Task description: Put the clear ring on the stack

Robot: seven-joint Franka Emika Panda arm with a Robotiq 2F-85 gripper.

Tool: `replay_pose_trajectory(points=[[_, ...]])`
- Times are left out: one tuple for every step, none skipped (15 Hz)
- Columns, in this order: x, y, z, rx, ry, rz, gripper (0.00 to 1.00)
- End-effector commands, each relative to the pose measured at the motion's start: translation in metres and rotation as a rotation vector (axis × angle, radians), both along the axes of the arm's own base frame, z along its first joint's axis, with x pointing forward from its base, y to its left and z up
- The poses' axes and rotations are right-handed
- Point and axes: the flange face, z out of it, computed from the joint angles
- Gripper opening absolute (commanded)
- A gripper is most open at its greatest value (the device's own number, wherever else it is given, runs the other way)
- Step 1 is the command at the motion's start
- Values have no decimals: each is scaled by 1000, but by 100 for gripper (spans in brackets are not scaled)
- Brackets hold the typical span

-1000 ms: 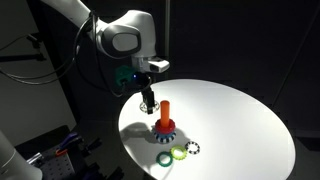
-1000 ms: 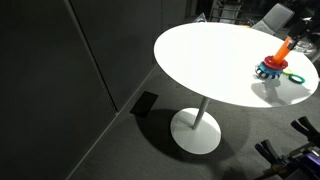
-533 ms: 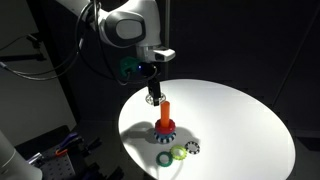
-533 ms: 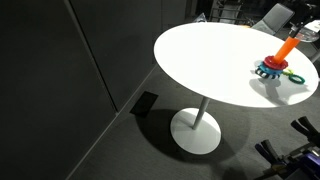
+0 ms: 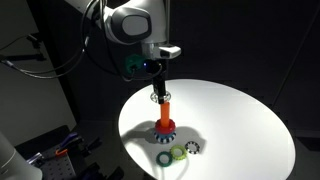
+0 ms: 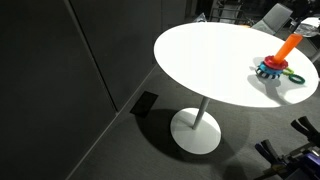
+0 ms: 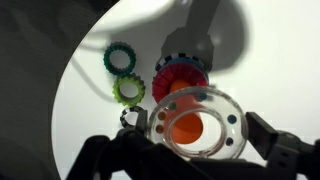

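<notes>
Plainly the hand (image 5: 157, 97) grips the clear ring (image 7: 232, 120) flat, hole axis vertical, above the upright stack (image 5: 165, 118).

Notes off my screens. Arm (image 5: 130, 22) is cased in glossy white shells, rounded and bulbous at the joint. A flat grey round cap sits on the side of that joint, inside a darker grey ring. Under it I see a black wrist collar (image 5: 160, 49), with a teal-green patch (image 5: 127, 68) next to it. Gripper (image 5: 157, 97) reads slim and dark. In my wrist view its fingers (image 7: 283, 150) are matt black, blocky, hard-edged.
</notes>
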Motion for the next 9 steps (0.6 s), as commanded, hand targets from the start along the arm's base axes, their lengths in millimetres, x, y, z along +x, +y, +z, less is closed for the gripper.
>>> replay_pose_trajectory(points=[[13, -9, -3, -23, 31, -38, 70], [15, -11, -5, -24, 35, -43, 70], [17, -13, -8, -26, 40, -47, 70], [18, -14, -11, -28, 45, -51, 70], [19, -14, -13, -32, 49, -56, 70], [20, -16, -15, -35, 52, -58, 70], [21, -17, -17, -37, 56, -60, 70], [21, -17, -19, -39, 61, -63, 70], [21, -18, -21, -41, 64, -66, 70]])
